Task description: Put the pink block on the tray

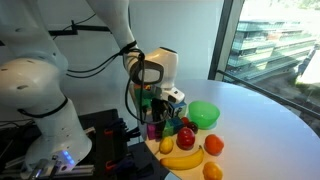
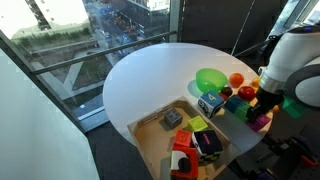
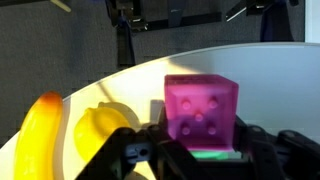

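The pink block (image 3: 200,108) is a magenta cube with studs, and it fills the gap between my gripper's (image 3: 197,150) two dark fingers, which press on its left and right sides. A strip of green shows just under it. In both exterior views the gripper (image 1: 151,108) (image 2: 265,104) points down at the table's edge among the fruit, with the pink block (image 1: 153,128) (image 2: 260,120) at its tips. I cannot tell whether the block is off the table. The grey-beige tray (image 2: 143,128) lies at the table's near side with several toys in it, close to the gripper.
A round green bowl (image 1: 204,114) (image 2: 210,78) stands close by the gripper. A banana (image 1: 182,158) (image 3: 40,135), a lemon (image 3: 100,130), a red apple (image 1: 186,137) and oranges (image 1: 213,145) crowd round it. A blue cube (image 2: 209,104) sits between the bowl and the tray.
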`<state>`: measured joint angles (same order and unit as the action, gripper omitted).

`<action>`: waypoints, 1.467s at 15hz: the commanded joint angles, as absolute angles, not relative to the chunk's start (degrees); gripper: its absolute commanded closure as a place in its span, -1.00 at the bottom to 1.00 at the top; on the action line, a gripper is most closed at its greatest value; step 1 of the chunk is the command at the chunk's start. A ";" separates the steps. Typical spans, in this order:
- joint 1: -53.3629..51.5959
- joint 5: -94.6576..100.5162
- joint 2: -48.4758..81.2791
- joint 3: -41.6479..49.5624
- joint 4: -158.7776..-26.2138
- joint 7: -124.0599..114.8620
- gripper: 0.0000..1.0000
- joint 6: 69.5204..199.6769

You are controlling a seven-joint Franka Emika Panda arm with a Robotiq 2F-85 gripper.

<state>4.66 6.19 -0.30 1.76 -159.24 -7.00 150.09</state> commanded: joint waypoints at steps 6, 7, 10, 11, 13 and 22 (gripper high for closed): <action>1.75 0.72 -9.62 1.07 -158.18 -5.40 0.40 138.99; 1.35 0.09 -10.16 0.88 -157.77 -5.60 0.40 138.08; -0.17 -2.11 -11.10 -0.17 -156.21 -6.70 0.40 137.04; -0.64 -2.81 -11.17 -0.60 -155.64 -7.00 0.40 137.11; -1.71 -4.02 -10.98 -1.58 -154.33 -7.73 0.40 137.35; -5.52 -6.97 -7.52 -5.98 -147.20 -12.72 0.40 138.09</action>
<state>-4.92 -5.89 -9.62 -4.93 -151.06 -10.41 139.16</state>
